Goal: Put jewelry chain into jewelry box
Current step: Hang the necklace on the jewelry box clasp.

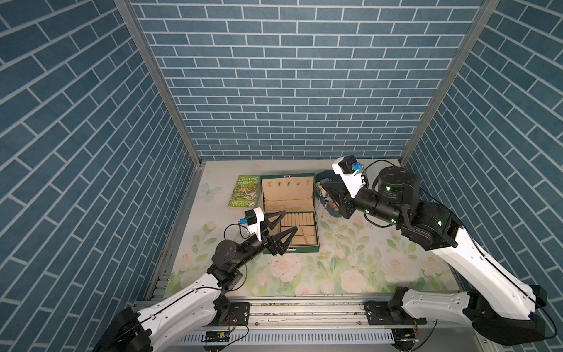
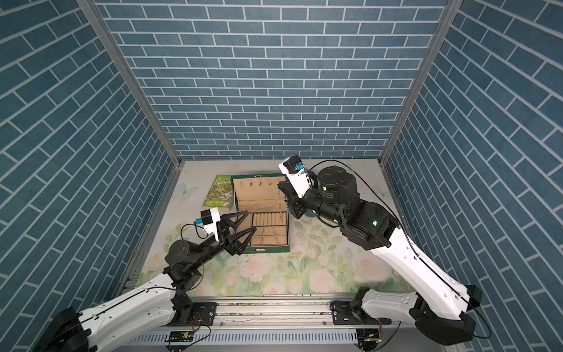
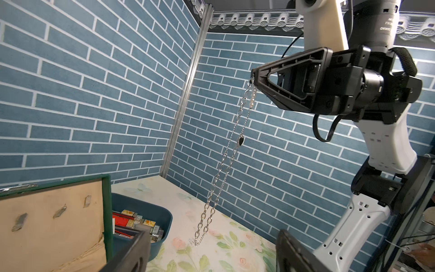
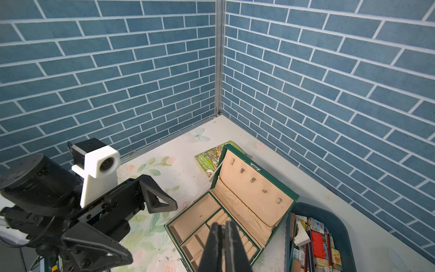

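The jewelry box (image 1: 292, 250) (image 2: 268, 249) (image 4: 170, 232) stands open at the table's middle rear, dark green with beige lining, lid (image 3: 47, 223) upright. My right gripper (image 1: 323, 189) (image 2: 280, 184) (image 3: 253, 75) (image 4: 221, 225) is shut on the top of the jewelry chain (image 1: 320, 210) (image 2: 278, 202) (image 3: 226, 160). The chain hangs doubled, with a small dark piece partway down, above the table between the box's right side and a tray. In the right wrist view the chain is hidden. My left gripper (image 1: 291, 220) (image 2: 250, 220) (image 3: 213, 235) (image 4: 154, 232) is open and empty over the box's front left.
A blue-grey tray (image 1: 323, 176) (image 3: 162, 213) (image 4: 348, 235) of small items sits right of the box, partly under my right arm. A green book (image 1: 245, 192) (image 2: 221, 192) (image 4: 211, 153) lies left of the lid. Blue brick walls close three sides.
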`<state>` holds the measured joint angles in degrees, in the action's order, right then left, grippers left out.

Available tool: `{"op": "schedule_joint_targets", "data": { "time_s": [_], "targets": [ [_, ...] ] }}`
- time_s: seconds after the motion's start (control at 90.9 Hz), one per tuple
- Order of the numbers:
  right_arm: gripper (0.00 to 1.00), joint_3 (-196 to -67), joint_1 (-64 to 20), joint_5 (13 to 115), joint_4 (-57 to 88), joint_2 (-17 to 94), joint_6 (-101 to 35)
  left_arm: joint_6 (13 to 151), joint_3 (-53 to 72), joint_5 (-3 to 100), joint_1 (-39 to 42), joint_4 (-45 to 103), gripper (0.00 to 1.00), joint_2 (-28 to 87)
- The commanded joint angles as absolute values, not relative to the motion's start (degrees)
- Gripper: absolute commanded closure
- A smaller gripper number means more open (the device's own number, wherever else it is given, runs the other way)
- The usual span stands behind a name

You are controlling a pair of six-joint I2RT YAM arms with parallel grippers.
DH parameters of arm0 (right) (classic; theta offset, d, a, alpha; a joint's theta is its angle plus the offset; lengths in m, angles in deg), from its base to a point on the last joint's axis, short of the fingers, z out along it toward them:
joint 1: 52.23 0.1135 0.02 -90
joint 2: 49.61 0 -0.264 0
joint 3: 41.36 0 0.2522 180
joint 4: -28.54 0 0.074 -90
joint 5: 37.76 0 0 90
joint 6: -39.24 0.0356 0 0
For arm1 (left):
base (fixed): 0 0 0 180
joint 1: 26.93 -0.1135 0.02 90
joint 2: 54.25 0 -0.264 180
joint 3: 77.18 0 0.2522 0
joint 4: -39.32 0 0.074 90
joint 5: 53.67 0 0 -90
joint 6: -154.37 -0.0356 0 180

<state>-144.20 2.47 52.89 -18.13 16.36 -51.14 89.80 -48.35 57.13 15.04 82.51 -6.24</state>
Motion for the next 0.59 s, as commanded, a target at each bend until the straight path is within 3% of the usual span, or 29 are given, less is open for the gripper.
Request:
{"op": "schedule_joint_targets", "data": {
  "time_s": [0.0, 0.286, 0.583],
  "targets": [
    [1.0, -146.2, 2.6, 55.5, -16.4, 15.1, -50.7, 88.7, -48.1, 60.5, 15.7, 88.5, 0.14, -3.0],
    [1.0, -147.0, 2.6, 59.2, -15.9, 14.7, -50.8, 87.8, -43.6, 65.3, 16.8, 92.4, 0.18, 9.4],
    [1.0, -147.9, 2.6, 60.5, -17.4, 14.2, -51.3, 83.8, -39.4, 72.5, 17.0, 91.4, 0.23, 15.1]
  ]
}}
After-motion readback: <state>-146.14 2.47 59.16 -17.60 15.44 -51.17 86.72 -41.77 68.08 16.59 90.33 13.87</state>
